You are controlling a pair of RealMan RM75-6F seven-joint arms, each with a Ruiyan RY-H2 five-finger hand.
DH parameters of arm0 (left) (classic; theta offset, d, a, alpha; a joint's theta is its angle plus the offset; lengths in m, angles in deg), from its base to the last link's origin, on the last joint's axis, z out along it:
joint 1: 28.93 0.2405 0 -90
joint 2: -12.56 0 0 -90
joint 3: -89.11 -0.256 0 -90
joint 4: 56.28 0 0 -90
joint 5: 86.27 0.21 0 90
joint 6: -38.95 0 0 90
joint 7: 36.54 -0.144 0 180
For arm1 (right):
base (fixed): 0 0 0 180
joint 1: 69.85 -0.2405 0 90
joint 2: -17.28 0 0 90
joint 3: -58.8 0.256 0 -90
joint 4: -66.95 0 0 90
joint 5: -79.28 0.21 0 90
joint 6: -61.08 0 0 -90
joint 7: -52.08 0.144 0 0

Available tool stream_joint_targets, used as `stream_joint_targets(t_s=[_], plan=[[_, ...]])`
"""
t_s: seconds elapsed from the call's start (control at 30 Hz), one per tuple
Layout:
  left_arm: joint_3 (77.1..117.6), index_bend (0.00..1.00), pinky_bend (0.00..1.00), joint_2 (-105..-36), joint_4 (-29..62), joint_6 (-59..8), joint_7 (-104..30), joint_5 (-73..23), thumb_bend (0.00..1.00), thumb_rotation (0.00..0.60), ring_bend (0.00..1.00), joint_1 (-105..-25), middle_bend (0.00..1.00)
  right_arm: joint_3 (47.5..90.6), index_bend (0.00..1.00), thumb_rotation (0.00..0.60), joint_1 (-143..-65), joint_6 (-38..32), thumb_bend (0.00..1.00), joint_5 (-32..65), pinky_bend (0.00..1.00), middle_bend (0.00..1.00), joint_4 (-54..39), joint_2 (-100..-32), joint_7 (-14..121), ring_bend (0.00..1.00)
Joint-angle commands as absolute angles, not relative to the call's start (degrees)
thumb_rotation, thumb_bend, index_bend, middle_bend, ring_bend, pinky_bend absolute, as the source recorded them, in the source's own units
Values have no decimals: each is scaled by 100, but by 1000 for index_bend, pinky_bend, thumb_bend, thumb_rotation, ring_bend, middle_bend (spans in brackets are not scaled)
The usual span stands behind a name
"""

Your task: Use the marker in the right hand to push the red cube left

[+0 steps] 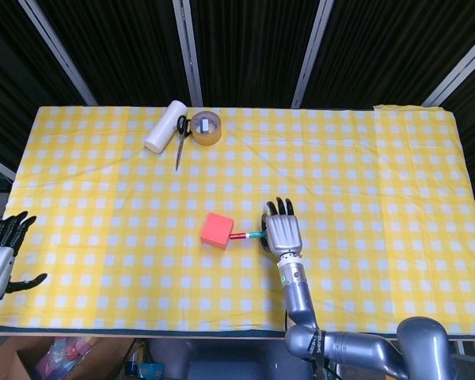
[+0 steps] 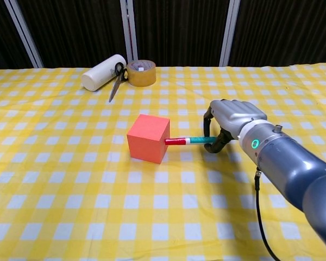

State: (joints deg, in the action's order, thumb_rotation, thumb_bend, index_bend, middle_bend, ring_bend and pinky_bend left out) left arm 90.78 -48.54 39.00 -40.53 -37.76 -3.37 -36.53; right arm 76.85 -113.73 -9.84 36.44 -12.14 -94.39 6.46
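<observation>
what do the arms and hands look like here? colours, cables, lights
Right hand: silver-grey back, black fingers. Its arm is smooth silver-grey and rounded, with a glowing green ring light near the wrist and a thin black cable hanging beneath. Left hand: same silver-grey shell, black fingers; its arm is out of frame.

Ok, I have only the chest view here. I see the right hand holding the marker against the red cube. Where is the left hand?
Observer: In the head view the left hand is off the table's left edge, near the front corner. Its fingers are apart and it holds nothing.
Operator: And from above, is the cube straight with the checks of the cloth?
Observer: No. The red cube sits at an angle to the checks. The marker in the right hand meets its right side.
Operator: Is anything below the table edge?
Observer: Yes, an open cardboard box shows under the front left corner.
</observation>
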Motion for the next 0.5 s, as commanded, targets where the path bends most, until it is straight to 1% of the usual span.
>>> stream_joint_targets(t_s=[0.03, 0.3, 0.5], plan=[[9073, 0, 0, -4847, 3927, -4039, -3801, -355, 0, 600, 0, -3650, 0, 7737, 632, 600, -11424, -974, 560, 3685, 0, 181, -1148, -9498, 592, 22], [9084, 0, 0, -4826, 3944, -4021, -3781, -401, 0, 600, 0, -3648, 0, 7917, 633, 600, -11615, -907, 559, 3855, 0, 181, -916, -9719, 438, 22], [9081, 0, 0, -4818, 3943, -4022, -3765, -388, 0, 600, 0, -3648, 0, 7974, 633, 600, -11773, -837, 559, 3904, 0, 181, -719, -9934, 351, 22]])
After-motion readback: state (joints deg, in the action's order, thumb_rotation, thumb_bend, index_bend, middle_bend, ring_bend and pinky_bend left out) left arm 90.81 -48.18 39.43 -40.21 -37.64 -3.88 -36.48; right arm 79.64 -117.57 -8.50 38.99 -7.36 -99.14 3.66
